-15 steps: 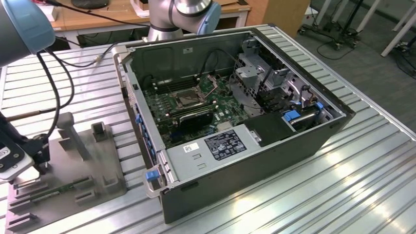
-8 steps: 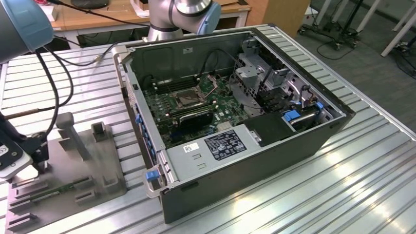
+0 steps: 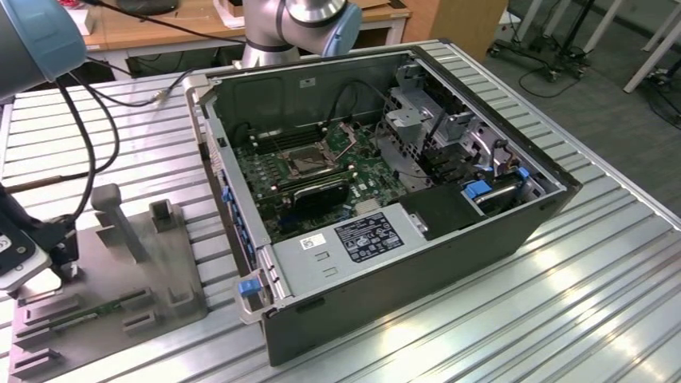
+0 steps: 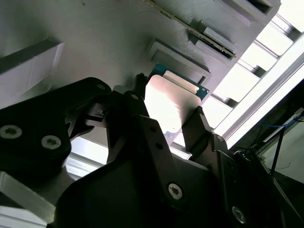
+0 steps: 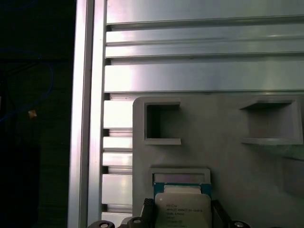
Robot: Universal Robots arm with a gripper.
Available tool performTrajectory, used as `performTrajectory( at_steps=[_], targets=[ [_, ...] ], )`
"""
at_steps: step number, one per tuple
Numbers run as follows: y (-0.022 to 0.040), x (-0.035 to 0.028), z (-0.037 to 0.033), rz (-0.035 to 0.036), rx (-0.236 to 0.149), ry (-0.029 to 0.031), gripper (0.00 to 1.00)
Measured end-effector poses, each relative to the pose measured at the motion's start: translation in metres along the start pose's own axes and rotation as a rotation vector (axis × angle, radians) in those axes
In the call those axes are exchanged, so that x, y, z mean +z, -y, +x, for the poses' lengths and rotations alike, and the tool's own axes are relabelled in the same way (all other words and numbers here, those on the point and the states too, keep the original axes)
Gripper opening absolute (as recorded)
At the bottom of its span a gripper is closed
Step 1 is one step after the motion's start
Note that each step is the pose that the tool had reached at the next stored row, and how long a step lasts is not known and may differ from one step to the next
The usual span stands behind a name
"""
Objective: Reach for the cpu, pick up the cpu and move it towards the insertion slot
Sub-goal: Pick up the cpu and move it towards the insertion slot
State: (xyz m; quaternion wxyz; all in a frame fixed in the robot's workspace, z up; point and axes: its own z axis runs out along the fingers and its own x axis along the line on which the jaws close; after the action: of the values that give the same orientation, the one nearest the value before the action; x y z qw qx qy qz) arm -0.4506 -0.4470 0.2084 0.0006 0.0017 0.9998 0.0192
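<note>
A ribbed metal table (image 3: 596,303) carries a computer case (image 3: 426,271) and grey fixture tray (image 3: 159,275).

The cpu (image 4: 166,102) has a pale silvery top and a teal-green edge. The pincer (image 4: 167,110) is matt black. The tray (image 3: 159,271) is plain grey. The worktop (image 3: 532,303) is silver with ridged stripes. The case (image 3: 426,271) is black, with a green board (image 3: 356,155) and blue tabs (image 3: 250,289) at seven and three o'clock. The slot (image 3: 301,159) is dark inside a silver frame.

The exterior view looks down from well off; both wrist views see the cpu (image 4: 167,105) (image 5: 183,211) close up.
</note>
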Motion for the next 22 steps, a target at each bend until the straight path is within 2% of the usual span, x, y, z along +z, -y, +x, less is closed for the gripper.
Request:
performTrajectory(
  at_steps=[14, 22],
  targets=[
    [-0.0007, -0.017, 0.0, -0.0001, 0.0, 0.0, 0.55],
    [-0.0007, -0.0172, 0.0, -0.0001, 0.0, 0.0001, 0.55]
  ],
)
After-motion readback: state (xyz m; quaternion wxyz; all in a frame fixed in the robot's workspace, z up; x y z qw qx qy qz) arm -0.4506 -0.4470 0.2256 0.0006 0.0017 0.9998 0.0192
